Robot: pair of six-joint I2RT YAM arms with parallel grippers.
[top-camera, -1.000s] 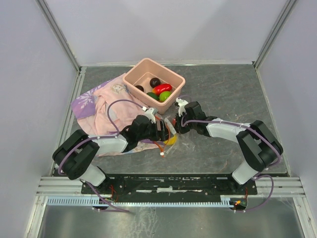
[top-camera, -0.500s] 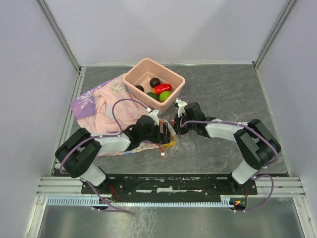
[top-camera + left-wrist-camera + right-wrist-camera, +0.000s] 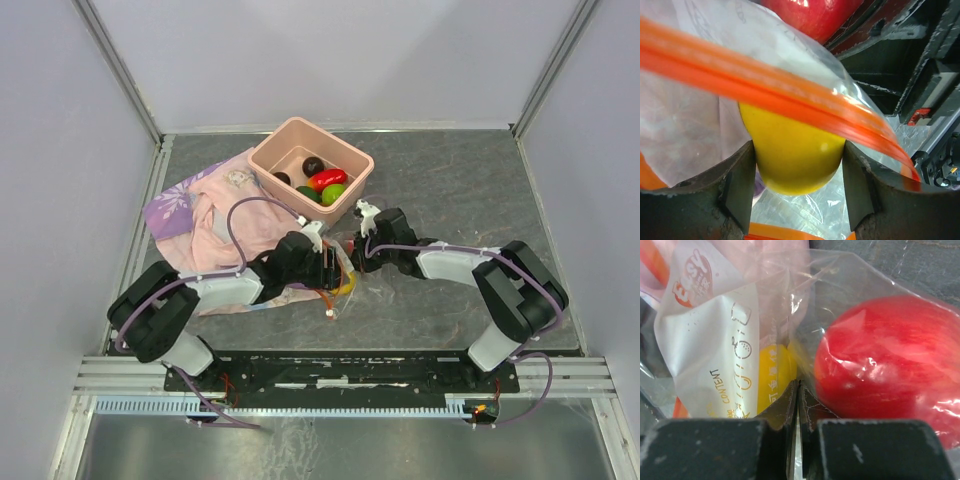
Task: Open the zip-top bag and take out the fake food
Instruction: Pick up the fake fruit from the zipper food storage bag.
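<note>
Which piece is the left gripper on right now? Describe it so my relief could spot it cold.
On the grey table, just in front of the salmon-pink tub, lies the clear zip-top bag. At its orange zip strip, the left gripper has a finger on each side of a smooth yellow fruit. It is the only yellow piece there; its neighbour in the bag is a red fruit.

Everything sits on a dark grey worktop (image 3: pixel 470 190) with a marbled stone look, boxed in by plain pale lavender-white walls (image 3: pixel 330 60) on three sides. Silver metal posts (image 3: pixel 118 70) run up the back corners. A slotted aluminium rail (image 3: pixel 110 375) crosses the near edge, with a brushed metal sheet (image 3: pixel 350 445) below it. Lighting's soft and even.
</note>
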